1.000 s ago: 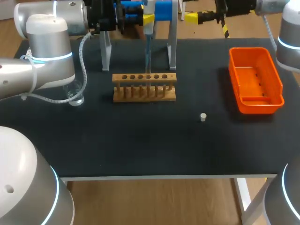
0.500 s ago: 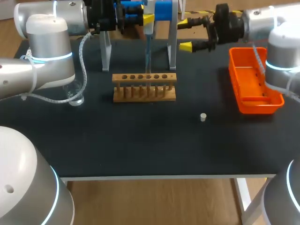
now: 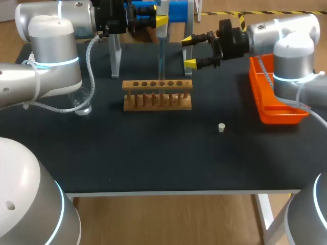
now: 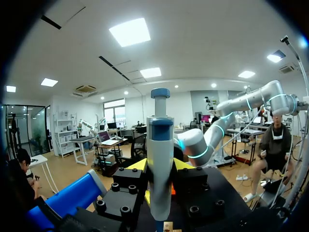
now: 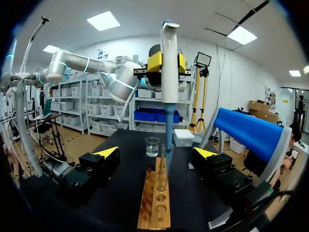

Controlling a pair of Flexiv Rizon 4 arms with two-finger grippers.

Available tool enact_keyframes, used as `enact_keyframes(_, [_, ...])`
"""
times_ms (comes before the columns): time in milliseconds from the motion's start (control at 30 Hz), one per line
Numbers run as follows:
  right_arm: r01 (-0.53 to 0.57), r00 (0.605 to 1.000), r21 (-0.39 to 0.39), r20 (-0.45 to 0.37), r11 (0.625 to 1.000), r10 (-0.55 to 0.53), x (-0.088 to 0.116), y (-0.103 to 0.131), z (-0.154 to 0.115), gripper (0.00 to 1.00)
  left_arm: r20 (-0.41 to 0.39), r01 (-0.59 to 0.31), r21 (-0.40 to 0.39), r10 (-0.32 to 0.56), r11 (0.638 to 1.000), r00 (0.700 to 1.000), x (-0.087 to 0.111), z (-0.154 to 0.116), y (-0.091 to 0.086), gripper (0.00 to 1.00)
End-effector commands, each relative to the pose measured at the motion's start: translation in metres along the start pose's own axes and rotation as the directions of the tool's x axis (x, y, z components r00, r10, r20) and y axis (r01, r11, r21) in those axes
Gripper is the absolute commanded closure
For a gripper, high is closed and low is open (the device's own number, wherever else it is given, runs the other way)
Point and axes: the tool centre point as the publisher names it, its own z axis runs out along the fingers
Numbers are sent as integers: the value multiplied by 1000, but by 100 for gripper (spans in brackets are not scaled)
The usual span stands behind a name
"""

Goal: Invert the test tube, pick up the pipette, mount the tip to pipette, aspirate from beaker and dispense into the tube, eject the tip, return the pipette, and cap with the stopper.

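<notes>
Ahead of right end effector (image 5: 157, 152) stands pipette (image 5: 169, 63).

Right gripper (image 5: 156, 153) with fingers (image 5: 107, 152) spread wide. The rack (image 5: 155, 208) lies on the counter (image 5: 123, 205) between them, running toward 12 o'clock. Above its far end, the left gripper (image 5: 167, 62) clamps an upright pipette (image 5: 169, 43). A beaker (image 5: 152, 146) stands beyond, near 11 o'clock.

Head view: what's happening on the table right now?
The left pincer holds the pipette upright, its tip down at the wooden rack. The right pincer hangs open beside the pipette, touching nothing. The stopper lies loose on the table and the beaker stands off to the rack's left, so capping isn't done yet.
</notes>
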Motion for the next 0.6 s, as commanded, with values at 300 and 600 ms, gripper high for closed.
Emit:
enact_keyframes(300, [-32,999,41,16,999,32,-9,-23,38,0,-1,0,-2,0,1000,1000,0,0,-1,100])
enact_keyframes(600, [-25,1000,79,12,997,24,-15,-32,57,0,-1,0,-2,0,1000,1000,0,0,-1,100])
